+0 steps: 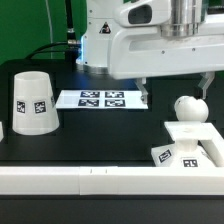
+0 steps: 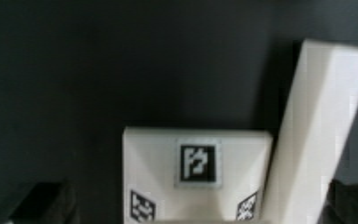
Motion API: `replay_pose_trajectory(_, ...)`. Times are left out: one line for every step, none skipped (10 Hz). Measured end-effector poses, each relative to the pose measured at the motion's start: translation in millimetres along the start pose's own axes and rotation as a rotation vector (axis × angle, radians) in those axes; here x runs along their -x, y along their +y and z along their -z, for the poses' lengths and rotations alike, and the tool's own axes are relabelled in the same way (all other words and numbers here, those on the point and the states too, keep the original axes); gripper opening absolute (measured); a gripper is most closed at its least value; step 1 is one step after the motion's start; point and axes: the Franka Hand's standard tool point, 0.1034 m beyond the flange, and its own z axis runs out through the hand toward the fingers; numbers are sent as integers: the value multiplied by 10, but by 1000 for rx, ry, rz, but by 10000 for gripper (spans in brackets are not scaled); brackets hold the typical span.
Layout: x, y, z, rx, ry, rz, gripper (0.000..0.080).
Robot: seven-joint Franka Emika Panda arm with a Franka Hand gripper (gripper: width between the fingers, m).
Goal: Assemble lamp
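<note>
The white tapered shade (image 1: 35, 102) stands mouth down at the exterior view's left, with a tag on its side. The square stepped base (image 1: 190, 145) sits at the right against the white rail, and the round bulb (image 1: 186, 108) stands upright at or just behind its top; I cannot tell which. My gripper (image 1: 175, 92) hangs open and empty above the bulb and base, one finger on each side. In the wrist view the base (image 2: 197, 150) lies below my gripper (image 2: 197, 205) with a tag on its top. The dark fingertips (image 2: 43, 200) show wide apart. The bulb is out of the wrist view.
The marker board (image 1: 100, 99) lies flat at mid-table between shade and base. A white rail (image 1: 100, 180) runs along the front and turns up the right side; it also shows in the wrist view (image 2: 327, 120) next to the base. The robot's white body stands behind.
</note>
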Motion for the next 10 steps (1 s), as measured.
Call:
replay_pose_trajectory(43, -118, 15, -3, -3, -43, 699)
replay_pose_trajectory(60, -300, 2, -9, -4, -61, 699)
replay_pose_trajectory(74, -387, -36, -12, -7, -58, 699)
replay_pose_trajectory(62, -406, -74, -13, 0, -54, 699)
replay_pose_trajectory(72, -395, -78, -12, -6, -55, 699)
replay_pose_trajectory(91, -393, -79, -10, -32, -55, 699)
replay_pose_trajectory(87, -395, -77, -10, -33, -55, 699)
replay_pose_trajectory(131, -386, -97, -9, -70, -58, 699)
replay_pose_trajectory(177, -379, -151, -14, -127, -74, 699)
replay_pose_trajectory(235, -425, -205, -25, -209, -95, 699)
